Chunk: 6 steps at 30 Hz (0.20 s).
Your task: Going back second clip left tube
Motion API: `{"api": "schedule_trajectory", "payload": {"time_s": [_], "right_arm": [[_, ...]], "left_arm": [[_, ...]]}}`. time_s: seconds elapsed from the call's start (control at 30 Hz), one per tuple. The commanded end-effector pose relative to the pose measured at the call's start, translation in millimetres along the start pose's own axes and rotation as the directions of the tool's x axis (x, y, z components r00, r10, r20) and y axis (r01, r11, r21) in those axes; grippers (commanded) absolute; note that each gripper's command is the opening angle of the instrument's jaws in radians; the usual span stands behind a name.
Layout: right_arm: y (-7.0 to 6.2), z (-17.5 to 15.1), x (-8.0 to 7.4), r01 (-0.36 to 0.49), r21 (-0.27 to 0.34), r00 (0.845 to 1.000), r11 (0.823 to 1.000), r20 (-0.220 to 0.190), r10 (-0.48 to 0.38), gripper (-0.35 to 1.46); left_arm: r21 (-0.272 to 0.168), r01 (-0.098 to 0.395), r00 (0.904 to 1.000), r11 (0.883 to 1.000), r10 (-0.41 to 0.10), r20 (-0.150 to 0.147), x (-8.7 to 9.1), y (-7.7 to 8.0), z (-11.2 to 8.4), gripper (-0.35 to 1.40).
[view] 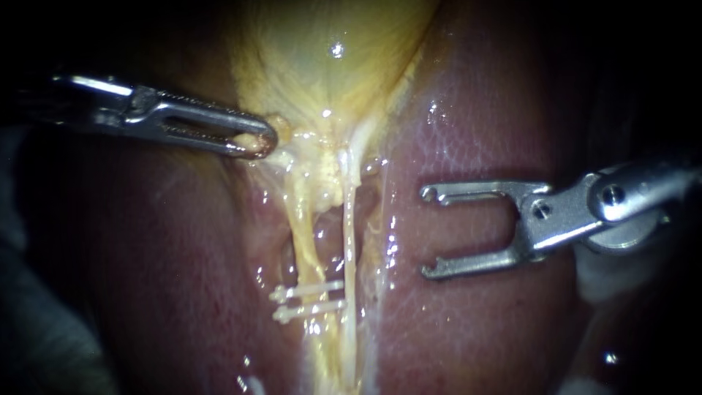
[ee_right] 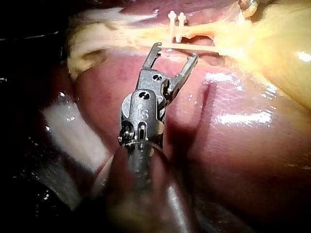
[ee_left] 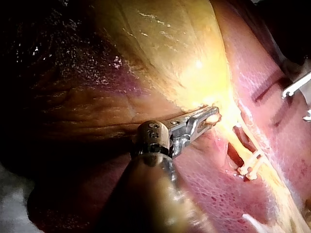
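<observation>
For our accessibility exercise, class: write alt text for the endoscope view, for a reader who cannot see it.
Two white clips sit side by side across the left tube. The right instrument hovers over the liver beside them, jaws open; the left instrument grips the gallbladder above.

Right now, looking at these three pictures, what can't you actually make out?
Endoscope view: below the clips, the left tube runs off the lower edge.
Endoscope view: how much gallbladder the left instrument grips; its metal covers the bite.
Right wrist view: the right instrument's shaft is blurred near the camera.
Left wrist view: the picture's edge cuts off the right instrument; only its tips show.
</observation>
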Motion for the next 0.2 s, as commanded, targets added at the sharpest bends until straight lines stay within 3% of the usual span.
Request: {"api": "schedule_trajectory", "payload": {"time_s": [0.03,0.2], "right_arm": [[0.0,0.0,0.0,-0.001,0.0,1.0,1.0,0.0,0.001,0.49],[0.0,0.2,0.2,-0.001,-0.002,1.0,1.0,0.0,0.001,0.49]], "left_arm": [[0.0,0.001,1.0,1.0,-0.001,0.001,0.0,0.0,-0.1,-0.35],[-0.002,0.001,1.0,1.0,-0.001,0.002,0.2,0.0,-0.4,-0.35]]}}
